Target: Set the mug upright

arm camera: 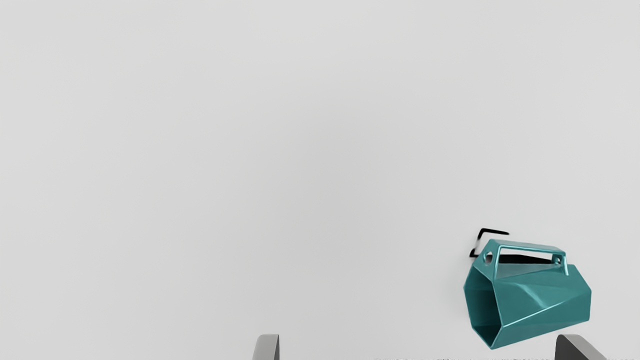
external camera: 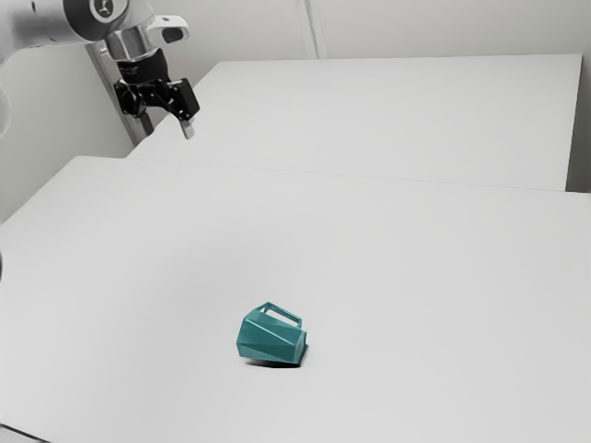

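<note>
Mug [arm camera: 545,300]: tipped over on its side on the surface [external camera: 388,258], so not upright right now. It's well below the gripper [external camera: 168,128] and well off to one side, out past the nearer fingertip's half of the gap.
Long axis: this is the bit that matters imo. It runs roughly along the line joining the two fingertips, a little skewed, so closing at this angle would squeeze it end to end. I'd guess it wants a decent wrist turn to get across the body.
Mouth [arm camera: 484,305]: wide open end, pointing back toward the farther fingertip's side. The base points the other way.
Handle [arm camera: 530,245]: angular loop, on the upper flank and sticking out sideways from the body. Could snag a finger if the approach is sloppy, I reckon.
Looks: teal, slightly shiny, chunky flat facets, body narrowing from mouth to base. Slick sides might let it roll or twist while being lifted, just my take.
Gripper: fingers spread wide, nothing pinched, hanging high over there.
Arm [external camera: 55,26]: only the one, so no picking sides. Next it probably needs to travel across toward the mug, drop down and line up before closing.
</note>
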Robot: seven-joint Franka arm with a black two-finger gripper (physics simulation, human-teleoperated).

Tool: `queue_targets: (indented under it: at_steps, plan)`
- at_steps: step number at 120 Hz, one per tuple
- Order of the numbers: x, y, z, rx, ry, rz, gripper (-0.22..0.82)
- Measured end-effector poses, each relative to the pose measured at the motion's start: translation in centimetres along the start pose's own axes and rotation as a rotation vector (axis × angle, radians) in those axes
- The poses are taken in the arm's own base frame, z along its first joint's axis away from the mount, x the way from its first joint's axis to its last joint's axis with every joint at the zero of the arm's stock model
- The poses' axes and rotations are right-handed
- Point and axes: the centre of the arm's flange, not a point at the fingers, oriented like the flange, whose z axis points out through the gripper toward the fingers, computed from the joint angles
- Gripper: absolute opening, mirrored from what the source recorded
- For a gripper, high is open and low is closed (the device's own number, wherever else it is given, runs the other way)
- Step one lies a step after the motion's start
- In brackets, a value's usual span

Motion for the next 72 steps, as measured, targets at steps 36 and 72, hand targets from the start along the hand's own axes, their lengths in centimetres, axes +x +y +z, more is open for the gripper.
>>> queue_targets:
  at_steps: [36,72]
  plan:
    - [-0.1,2.5,4.8,-0.043,-0.093,0.03,0.6]
    - [-1.2,3.1,15.7,-0.115,-0.233,0.014,0.6]
